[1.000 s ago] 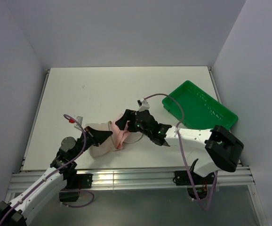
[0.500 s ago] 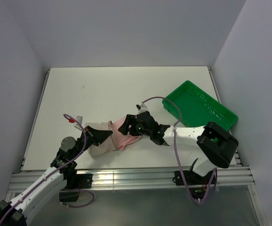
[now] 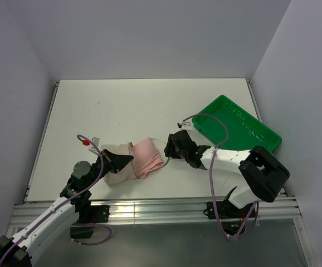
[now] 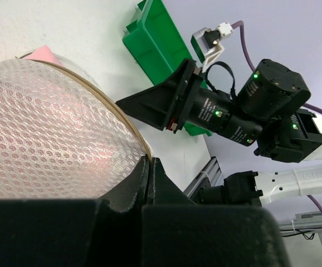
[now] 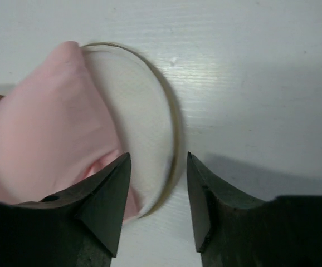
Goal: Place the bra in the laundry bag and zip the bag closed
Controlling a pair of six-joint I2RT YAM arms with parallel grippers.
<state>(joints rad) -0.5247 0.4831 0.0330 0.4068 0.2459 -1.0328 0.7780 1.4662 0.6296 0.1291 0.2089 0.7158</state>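
Note:
The pale pink bra (image 3: 148, 156) lies folded on the lower disc of the round mesh laundry bag (image 3: 114, 173), near the table's front. My left gripper (image 3: 125, 159) is shut on the rim of the bag's upper disc and holds it up; in the left wrist view the mesh disc (image 4: 49, 128) fills the left side, with pink showing through it, and its rim runs into my closed fingers (image 4: 148, 162). My right gripper (image 3: 170, 149) is open and empty just right of the bag. In the right wrist view its jaws (image 5: 157, 161) straddle the lower disc's rim (image 5: 172, 139), with the bra (image 5: 44, 122) to the left.
A green rectangular tray (image 3: 236, 129) stands at the right rear, also visible in the left wrist view (image 4: 155, 39). White walls close the table in on three sides. A metal rail runs along the near edge.
My right gripper has moved down and to the right and partly closed. The bra still lies flat on the bag. The left gripper has kept its hold.

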